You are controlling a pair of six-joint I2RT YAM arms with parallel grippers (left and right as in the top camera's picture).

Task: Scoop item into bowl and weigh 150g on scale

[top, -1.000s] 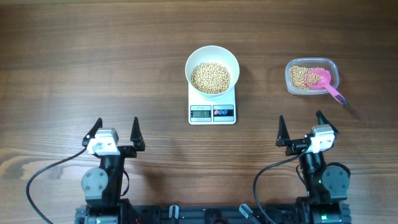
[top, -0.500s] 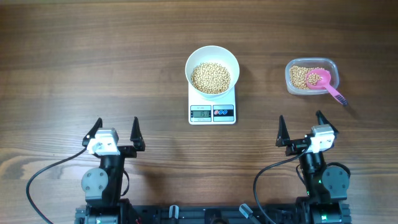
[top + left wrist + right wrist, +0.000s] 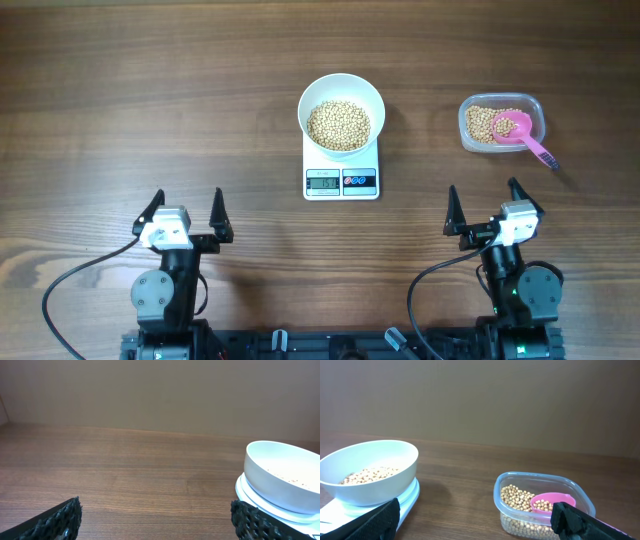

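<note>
The white bowl [image 3: 341, 115] stands on the scale [image 3: 341, 176] at the table's middle, holding a heap of tan beans [image 3: 338, 125]. In the right wrist view the bowl [image 3: 369, 471] and its beans [image 3: 370, 475] show at the left. A clear tub [image 3: 501, 123] at the right holds more beans and a pink scoop [image 3: 520, 133]; the same tub [image 3: 543, 504] and scoop [image 3: 552, 502] appear in the right wrist view. My left gripper [image 3: 184, 213] stands open near the front left, nothing between its fingers. My right gripper [image 3: 486, 205] stands open near the front right, below the tub.
The scoop's pink handle juts over the tub's lower right rim onto the wooden table [image 3: 150, 90]. Black cables [image 3: 75, 280] trail from both grippers back toward the front edge. In the left wrist view the bowl [image 3: 282, 477] sits at the far right.
</note>
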